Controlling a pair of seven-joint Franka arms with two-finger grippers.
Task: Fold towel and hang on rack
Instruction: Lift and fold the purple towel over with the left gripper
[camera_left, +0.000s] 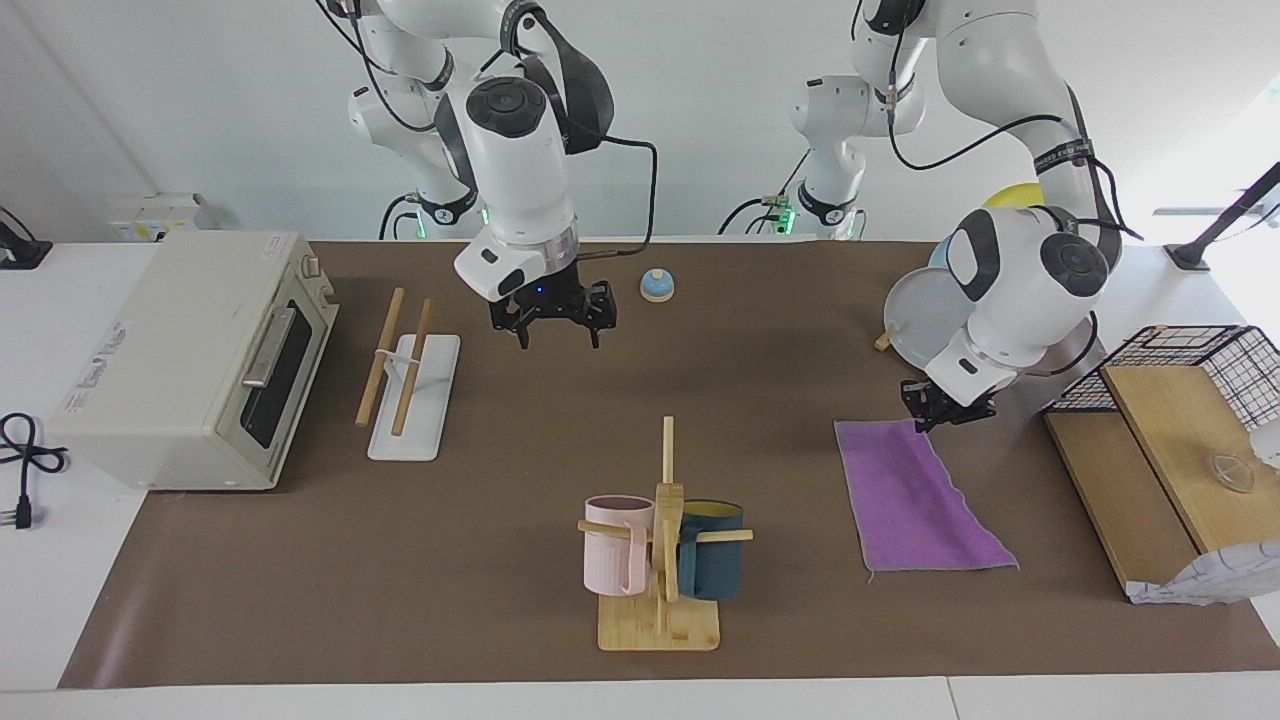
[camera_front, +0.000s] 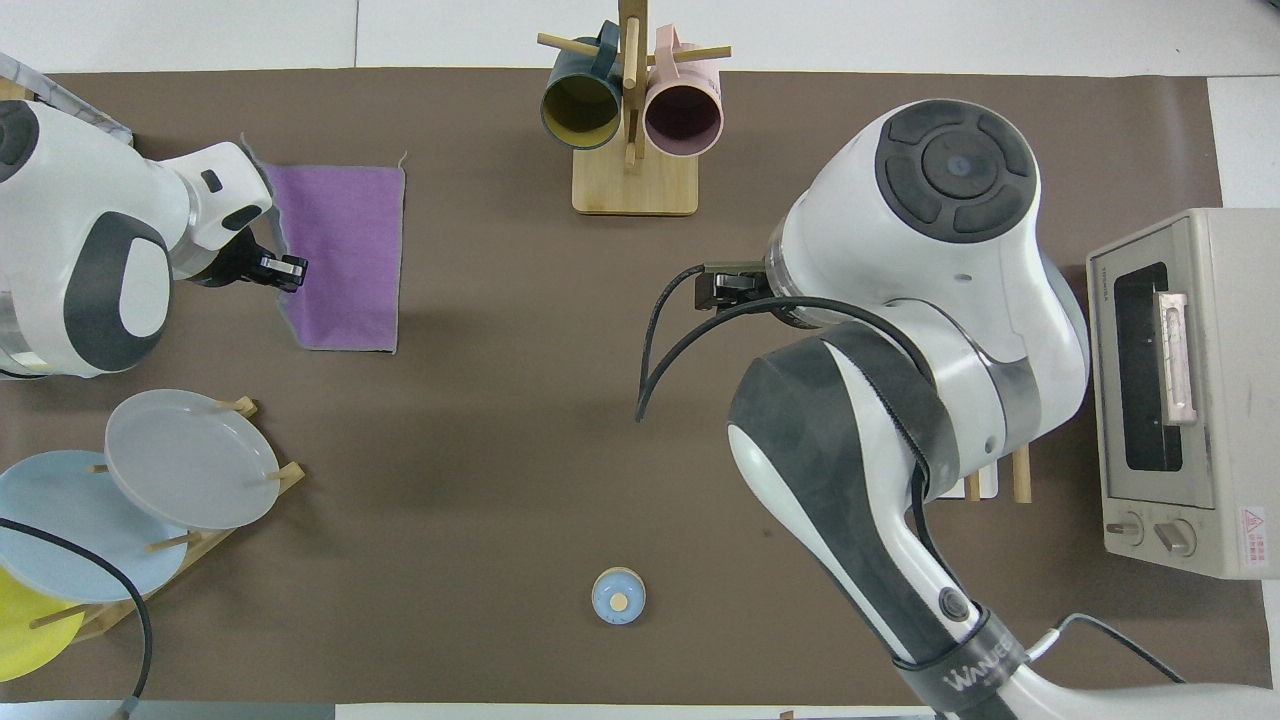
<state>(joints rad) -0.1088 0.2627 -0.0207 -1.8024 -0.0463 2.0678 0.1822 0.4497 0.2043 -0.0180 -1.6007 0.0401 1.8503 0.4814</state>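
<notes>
Towel (camera_left: 915, 495), purple face up, lies on the brown counter (camera_left: 500, 620) toward the left arm's end, level with the mug stand (camera_left: 660, 560); one corner is raised off the counter, so the cloth shows as a narrowed, slanted shape. Left gripper (camera_left: 942, 410) is low over that raised corner, its fingers closed on the towel's edge. Right gripper (camera_left: 553, 320) hangs above the counter, nearer to the robots than the mug stand, with its fingers spread apart and holding nothing; this arm waits. Rack (camera_left: 408, 375), two wooden rods on a white base, stands toward the right arm's end from the mug stand, just beside the toaster oven (camera_left: 190, 360), and is bare. Mug stand carries a pink mug (camera_left: 612, 545) and a dark teal mug (camera_left: 712, 562). Plates (camera_front: 170, 470) on a wooden stand sit nearer to the robots than the towel. A small blue bell (camera_left: 657, 286) sits nearer to the robots than the mug stand.
</notes>
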